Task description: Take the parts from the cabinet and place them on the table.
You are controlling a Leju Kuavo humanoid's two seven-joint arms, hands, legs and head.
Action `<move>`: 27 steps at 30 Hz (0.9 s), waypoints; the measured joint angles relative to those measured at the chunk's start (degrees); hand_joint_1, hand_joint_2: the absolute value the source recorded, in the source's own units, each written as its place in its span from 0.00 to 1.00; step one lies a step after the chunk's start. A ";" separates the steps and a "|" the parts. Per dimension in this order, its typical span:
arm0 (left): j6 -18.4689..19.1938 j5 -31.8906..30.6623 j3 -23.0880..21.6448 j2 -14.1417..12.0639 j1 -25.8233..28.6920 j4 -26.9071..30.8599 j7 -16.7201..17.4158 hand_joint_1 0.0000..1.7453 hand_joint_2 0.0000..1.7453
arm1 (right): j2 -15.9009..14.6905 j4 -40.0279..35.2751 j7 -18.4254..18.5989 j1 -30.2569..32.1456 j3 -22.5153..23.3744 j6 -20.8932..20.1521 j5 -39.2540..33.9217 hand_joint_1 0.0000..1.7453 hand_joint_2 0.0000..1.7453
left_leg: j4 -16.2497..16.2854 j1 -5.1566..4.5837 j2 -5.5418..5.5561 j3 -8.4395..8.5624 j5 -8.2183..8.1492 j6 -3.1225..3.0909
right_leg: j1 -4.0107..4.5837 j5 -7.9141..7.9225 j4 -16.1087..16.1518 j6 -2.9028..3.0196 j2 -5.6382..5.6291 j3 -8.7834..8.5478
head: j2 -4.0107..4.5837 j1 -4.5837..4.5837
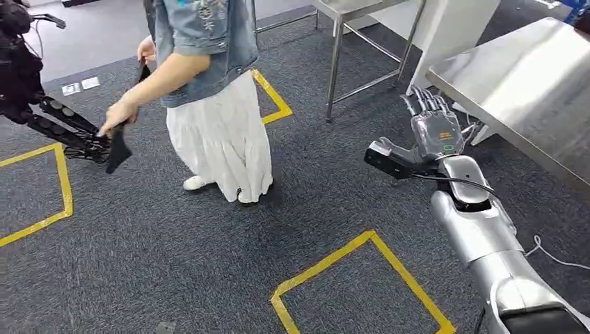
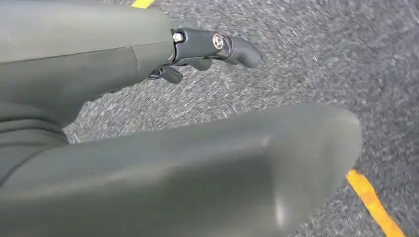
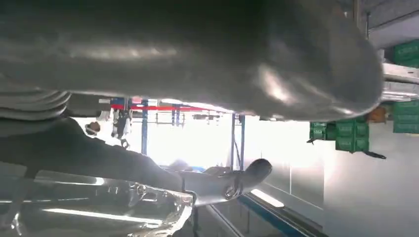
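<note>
— Where is the part now? I see nothing in the right robot hand (image 1: 435, 132).

— It holds nothing. Its fingers are spread and point up, toward the shiny steel counter (image 1: 515, 90) just ahead of it on the right. The left robot hand (image 2: 207, 49) hangs over the grey carpet floor (image 1: 209, 264); its fingers look loosely apart and empty.

— And the part?

— A person in a denim jacket and white skirt (image 1: 216, 104) holds a flat black part (image 1: 120, 154), well apart from the robot, far on its left side. Its long axis hangs nearly upright.

— Which arm is nearer?

— I think the left one, but the robot probably must turn first.
</note>
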State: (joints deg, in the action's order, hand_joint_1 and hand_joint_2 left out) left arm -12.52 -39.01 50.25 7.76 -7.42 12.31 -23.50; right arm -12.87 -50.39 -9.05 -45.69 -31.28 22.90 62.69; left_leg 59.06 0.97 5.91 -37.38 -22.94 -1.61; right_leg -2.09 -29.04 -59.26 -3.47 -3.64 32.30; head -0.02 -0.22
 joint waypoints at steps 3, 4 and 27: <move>-0.09 -0.04 0.00 0.00 0.41 0.00 0.00 0.00 0.00 | -0.90 5.16 1.31 0.27 2.08 3.07 -1.34 0.00 0.00 | -0.37 0.16 1.59 -0.60 0.69 1.15 | 1.19 0.66 0.16 1.40 1.71 -0.40 | 0.00 0.05; -0.09 -0.07 0.00 0.00 0.72 0.00 0.00 0.00 0.00 | -1.01 7.12 0.74 0.57 3.11 4.65 -1.78 0.00 0.00 | -0.53 0.28 2.28 -0.78 1.08 1.68 | 1.48 0.97 0.26 1.86 2.44 -0.43 | 0.00 0.03; -0.04 1.55 1.53 -0.13 2.37 -0.04 -2.51 0.00 0.00 | -0.85 30.33 1.97 20.96 28.97 2.69 -24.84 0.00 0.00 | -1.20 -0.23 -0.64 1.49 -0.62 -1.50 | 1.36 -4.92 -13.92 1.62 3.81 6.70 | 0.00 0.05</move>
State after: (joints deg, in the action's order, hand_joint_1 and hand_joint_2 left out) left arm -12.57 -37.46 51.78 7.63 -5.05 12.26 -26.01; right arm -13.72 -20.06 -7.08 -24.72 -2.31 25.59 37.85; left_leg 57.87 0.74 5.27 -35.89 -23.55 -3.12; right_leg -0.73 -33.96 -73.18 -1.85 0.17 39.00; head -0.02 -0.18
